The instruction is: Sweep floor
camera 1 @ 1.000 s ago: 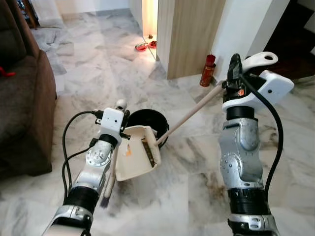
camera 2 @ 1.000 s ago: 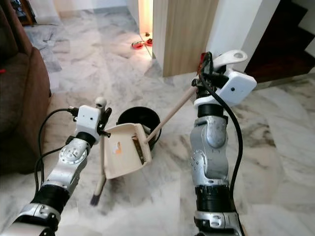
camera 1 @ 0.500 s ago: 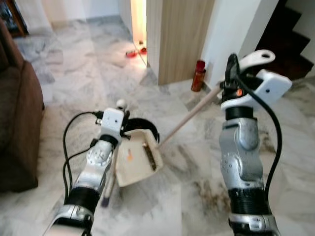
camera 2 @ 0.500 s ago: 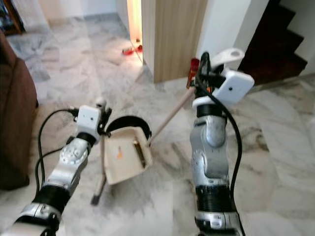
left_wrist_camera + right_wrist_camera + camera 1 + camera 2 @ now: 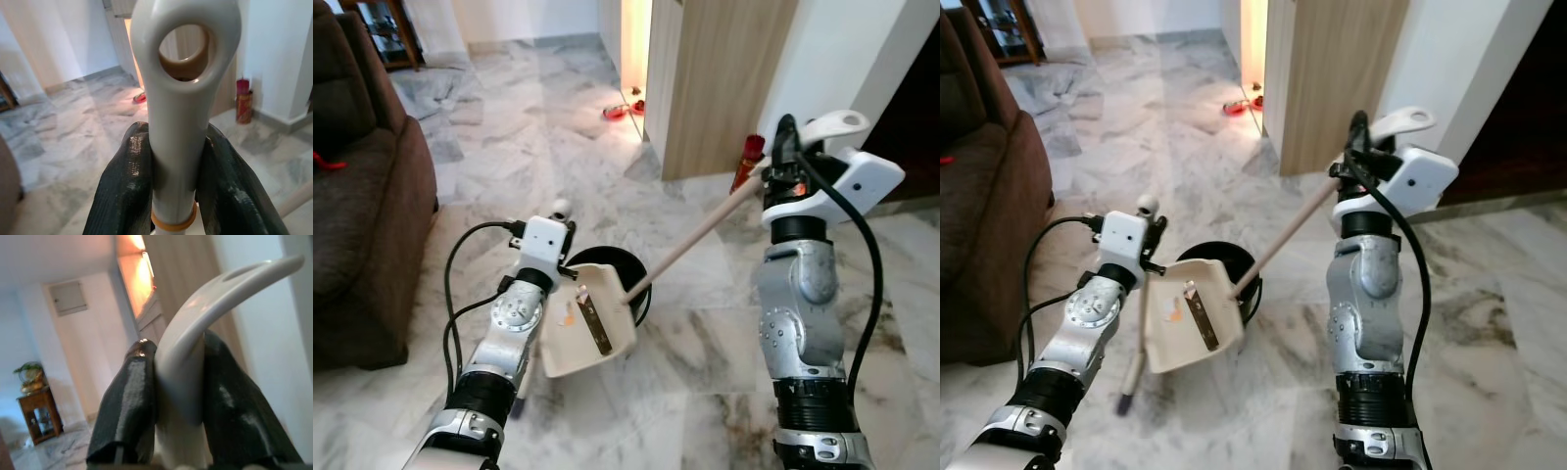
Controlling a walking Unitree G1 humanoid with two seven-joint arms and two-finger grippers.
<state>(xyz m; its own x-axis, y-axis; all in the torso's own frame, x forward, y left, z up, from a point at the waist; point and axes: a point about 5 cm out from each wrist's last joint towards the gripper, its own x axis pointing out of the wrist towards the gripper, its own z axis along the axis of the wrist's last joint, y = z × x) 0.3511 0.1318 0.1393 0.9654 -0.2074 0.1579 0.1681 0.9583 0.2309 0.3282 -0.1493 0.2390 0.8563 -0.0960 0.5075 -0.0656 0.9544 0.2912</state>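
Observation:
A cream dustpan on a long cream handle hangs tilted against the rim of a black bin on the marble floor. My right gripper is shut on the curved top end of that handle, raised at the right. My left gripper is shut on a white broom handle with a loop at its top. The broom runs down beside the dustpan to its dark bristles near the floor.
A brown sofa stands at the left. A wooden panel and a white wall rise behind the bin, with a red canister at their foot. Red items lie in the lit doorway. Open marble floor stretches ahead.
The whole view has swung as the camera moved, bringing more of the sofa in. Both grippers keep their hold. The dustpan stays tilted at the bin's rim.

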